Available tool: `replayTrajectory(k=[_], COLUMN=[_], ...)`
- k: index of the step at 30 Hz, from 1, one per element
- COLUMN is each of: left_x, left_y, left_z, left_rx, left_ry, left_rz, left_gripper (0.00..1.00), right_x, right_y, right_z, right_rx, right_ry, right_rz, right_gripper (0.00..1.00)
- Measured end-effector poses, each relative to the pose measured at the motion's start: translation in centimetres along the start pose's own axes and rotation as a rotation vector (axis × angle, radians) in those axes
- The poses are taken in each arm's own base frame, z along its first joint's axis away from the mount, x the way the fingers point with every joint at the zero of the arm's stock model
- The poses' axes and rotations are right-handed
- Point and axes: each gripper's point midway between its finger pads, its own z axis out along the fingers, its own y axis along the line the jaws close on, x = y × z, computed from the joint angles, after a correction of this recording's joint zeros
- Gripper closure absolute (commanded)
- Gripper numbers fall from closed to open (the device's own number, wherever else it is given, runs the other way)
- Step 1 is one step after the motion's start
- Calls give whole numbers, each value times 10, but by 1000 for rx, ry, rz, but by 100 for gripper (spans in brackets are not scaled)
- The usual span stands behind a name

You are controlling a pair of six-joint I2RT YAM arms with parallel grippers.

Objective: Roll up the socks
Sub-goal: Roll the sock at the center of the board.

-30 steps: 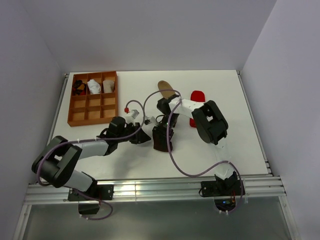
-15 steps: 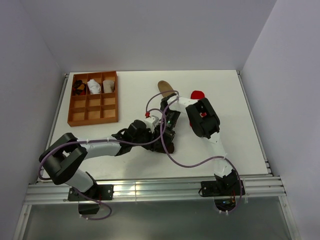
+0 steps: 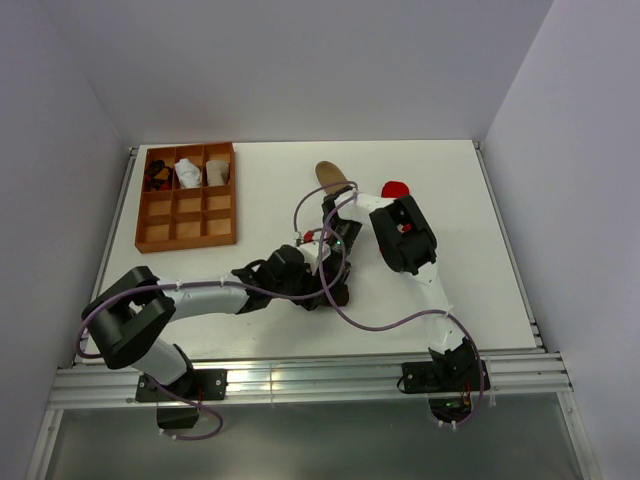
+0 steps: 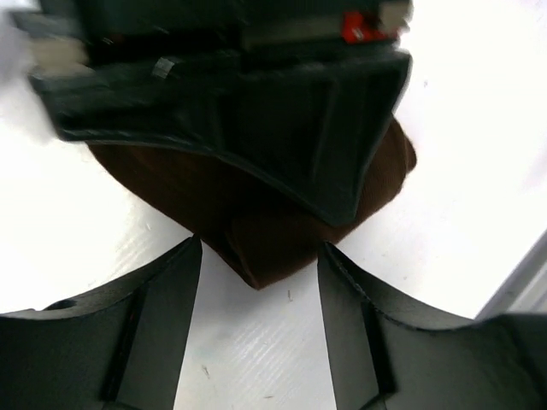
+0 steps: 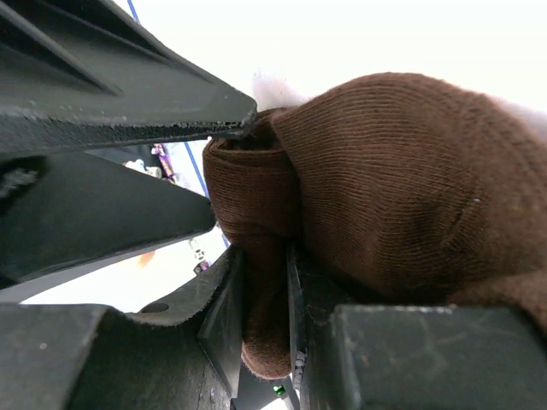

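Dark brown sock: bunched on the white table, where the two arms meet
Right gripper: clamped on a fold of it
Left gripper: jaws apart, gripping nothing, fingers flanking the sock's corner
Tan sock, red sock: farther back

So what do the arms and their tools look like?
The left arm and right arm have white links between bulky black joints, each trailing a looping purple cable. Red tabs mark the wrists. The tool fingers are broad, matte black wedges.
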Motion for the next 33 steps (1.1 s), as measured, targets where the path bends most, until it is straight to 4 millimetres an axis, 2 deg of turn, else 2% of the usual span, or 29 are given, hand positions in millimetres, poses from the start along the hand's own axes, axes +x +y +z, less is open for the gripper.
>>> replayTrajectory(k=[10, 16, 21, 24, 27, 33], left_x=[8, 0, 13, 13, 9, 12], left_y=[-23, -26, -28, -26, -27, -28], left_z=[-1, 1, 10, 11, 12, 15], left_rx=[-142, -255, -305, -321, -321, -305], left_ry=[-15, -63, -44, -48, -67, -69], left_rz=[219, 357, 462, 488, 500, 516], left_gripper=[29, 29, 30, 31, 33, 47], right_x=[1, 4, 6, 8, 10, 10], right_y=[-1, -1, -1, -1, -1, -1], right_z=[-1, 0, 0, 1, 1, 1], right_rx=[4, 2, 1, -3, -5, -4], right_ry=[4, 10, 15, 19, 21, 21], right_rz=[25, 39, 51, 61, 67, 69], right_gripper=[79, 79, 79, 79, 79, 79])
